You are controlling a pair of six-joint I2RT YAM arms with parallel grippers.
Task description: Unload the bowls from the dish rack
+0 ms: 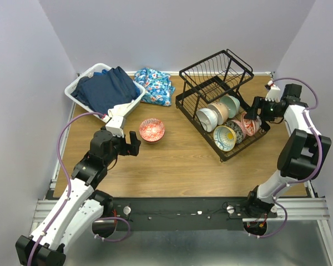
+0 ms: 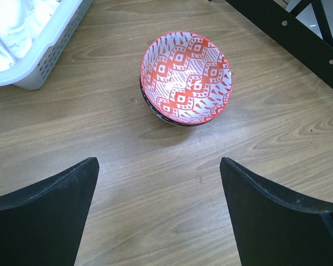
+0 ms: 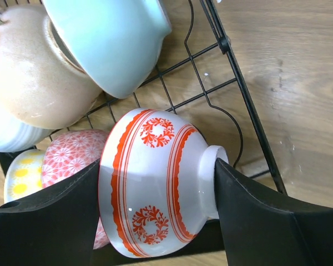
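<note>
Lifting the white bowl [image 3: 155, 188] straight out of the rack [image 3: 235, 72], clear of the pink bowl [image 3: 72, 155], seems best; right claw [image 3: 156, 165] clamps it, left claw [image 2: 158, 160] gapes empty.

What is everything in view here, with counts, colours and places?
dish rack: one, black wire, table's far right
bowls in rack: six, white bowl, tan bowl, mint bowl, yellow bowl, pink patterned bowl, orange-banded bowl; on edge in lower tier
red patterned bowl: one, table centre, sitting in a dark bowl
laundry basket: one, white, far left, holding dark blue clothes
floral cloth: one, blue, beside basket
table: one, wood
left gripper: one, black, open, above table by red patterned bowl
right gripper: one, black, closed on orange-banded bowl
</note>
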